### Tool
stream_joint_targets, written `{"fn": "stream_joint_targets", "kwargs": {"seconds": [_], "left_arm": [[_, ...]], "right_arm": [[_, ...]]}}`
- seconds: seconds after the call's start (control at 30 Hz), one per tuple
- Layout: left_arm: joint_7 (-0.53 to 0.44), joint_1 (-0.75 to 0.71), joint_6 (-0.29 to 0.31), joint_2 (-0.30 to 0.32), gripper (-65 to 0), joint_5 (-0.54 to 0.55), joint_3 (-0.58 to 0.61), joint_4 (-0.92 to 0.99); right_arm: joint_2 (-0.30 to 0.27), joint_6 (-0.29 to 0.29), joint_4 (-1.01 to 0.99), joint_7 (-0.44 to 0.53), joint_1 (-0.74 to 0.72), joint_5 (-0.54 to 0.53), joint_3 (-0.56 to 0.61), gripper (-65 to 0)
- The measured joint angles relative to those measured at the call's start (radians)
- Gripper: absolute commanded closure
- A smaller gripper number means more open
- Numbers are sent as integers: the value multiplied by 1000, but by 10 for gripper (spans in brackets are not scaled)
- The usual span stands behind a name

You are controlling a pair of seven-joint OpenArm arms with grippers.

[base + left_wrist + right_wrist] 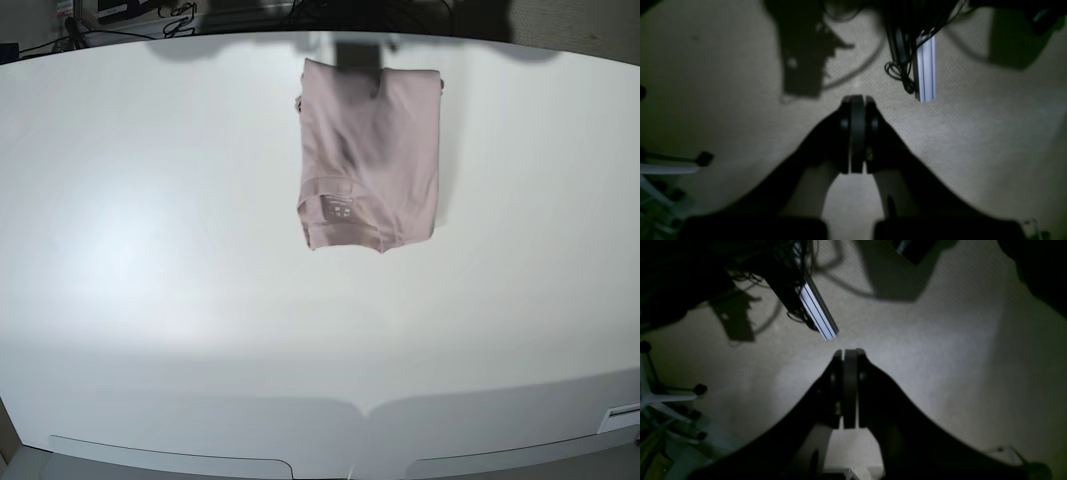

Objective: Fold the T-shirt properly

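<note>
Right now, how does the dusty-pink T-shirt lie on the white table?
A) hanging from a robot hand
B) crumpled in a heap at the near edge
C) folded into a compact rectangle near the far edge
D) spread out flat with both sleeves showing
C: in the base view the dusty-pink T-shirt lies as a neat folded rectangle near the far edge of the white table, its pale label patch facing up, with no hand touching it.
</note>
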State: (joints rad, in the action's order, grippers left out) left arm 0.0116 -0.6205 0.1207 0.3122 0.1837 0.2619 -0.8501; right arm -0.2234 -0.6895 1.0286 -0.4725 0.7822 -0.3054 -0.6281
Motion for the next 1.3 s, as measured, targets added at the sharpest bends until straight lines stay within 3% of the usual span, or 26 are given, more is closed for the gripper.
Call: {"fn": "stream_joint_targets", "kwargs": {"seconds": [0.13, 0.2, 0.43, 0.63, 0.77, 0.87, 1.0, 1.07, 1.3], "left_arm": [[-33, 129, 93, -50, 0, 69, 0, 211], [-76, 176, 112, -75, 0, 92, 0, 290], [-143, 286, 115, -146, 0, 106, 0, 409], [-150, 349, 119, -228, 0, 109, -14, 413], [-164, 356, 119, -261, 0, 110, -138, 414], [-164, 354, 119, -268, 0, 111, -272, 415], [-166, 353, 149, -271, 0, 97, -407, 415], [-168, 349, 180, -272, 0, 62, -438, 415], [-197, 352, 186, -309, 0, 19, -446, 415]], "right_arm": [[-37, 0, -174, 86, -114, 96, 76, 0], [-50, 5, -251, 151, -159, 151, 116, 0], [-79, 119, -430, 338, -286, 225, 294, 0], [-74, 179, -489, 389, -385, 225, 445, 0], [-73, 235, -522, 398, -426, 185, 505, 0], [-72, 235, -533, 397, -436, 114, 521, 0], [-65, 234, -536, 408, -445, 108, 521, 0], [-59, 234, -536, 410, -454, 108, 520, 0], [-23, 235, -536, 412, -480, 120, 521, 0]]}}
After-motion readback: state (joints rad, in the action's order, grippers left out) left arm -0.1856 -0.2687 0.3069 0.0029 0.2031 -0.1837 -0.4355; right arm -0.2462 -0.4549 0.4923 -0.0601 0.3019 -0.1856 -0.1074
